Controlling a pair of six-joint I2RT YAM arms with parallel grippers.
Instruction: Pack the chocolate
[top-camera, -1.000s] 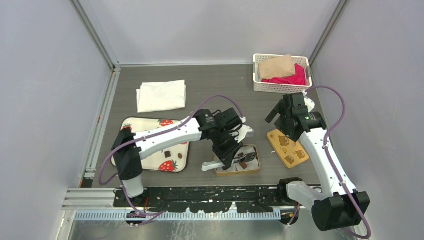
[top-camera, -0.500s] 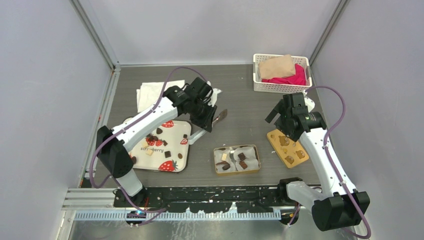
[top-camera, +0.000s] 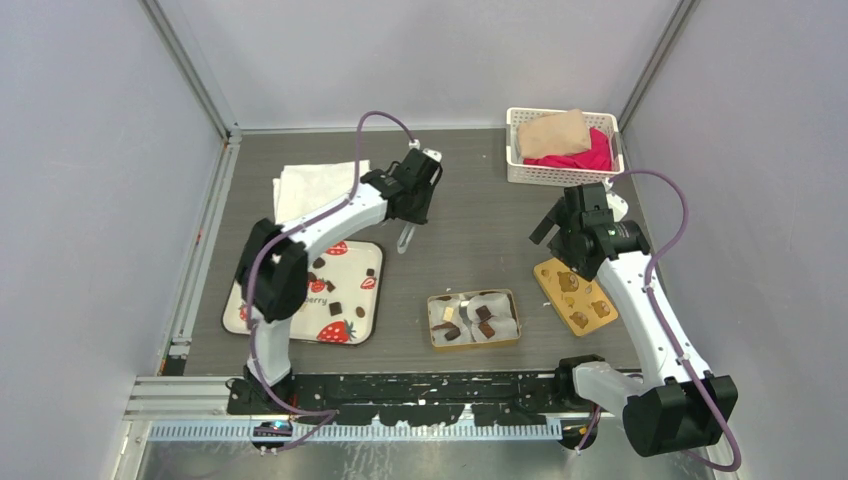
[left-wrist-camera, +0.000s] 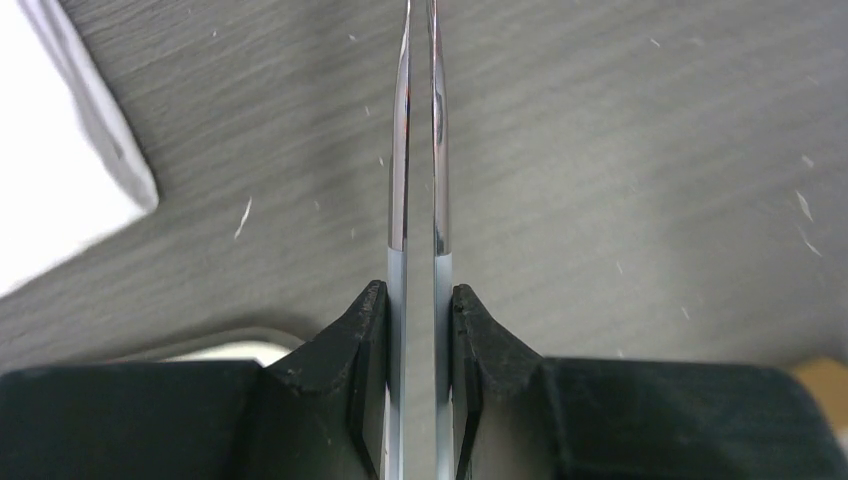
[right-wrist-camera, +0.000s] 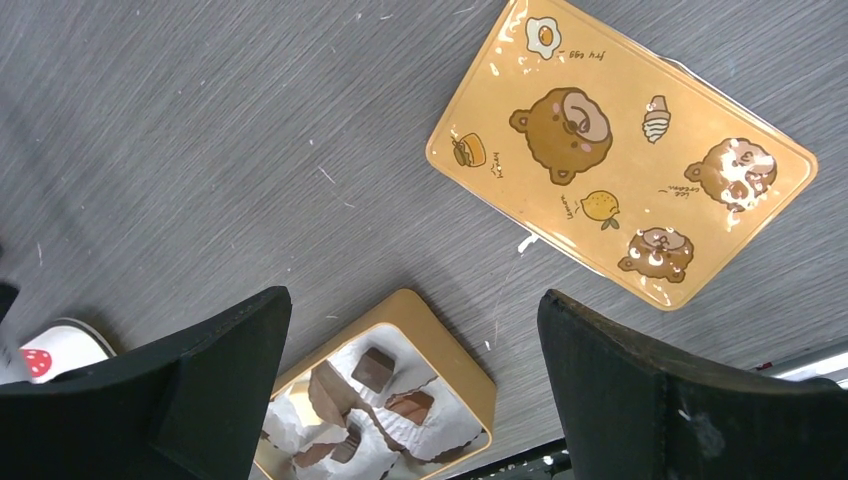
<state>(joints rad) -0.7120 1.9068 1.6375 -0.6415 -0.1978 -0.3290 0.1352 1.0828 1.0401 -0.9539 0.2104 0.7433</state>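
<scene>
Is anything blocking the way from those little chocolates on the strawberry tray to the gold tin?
Nothing visible does. Bare grey table lies between the small brown chocolates on the strawberry-printed tray and the open golden tin; its bear-printed lid lies aside. The left hand grips metal tweezers beyond the tray.

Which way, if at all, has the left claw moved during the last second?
Yes. The left claw, shut on the tongs, has moved away from over the golden tin, back and leftward, to just right of the white cloth.
</scene>
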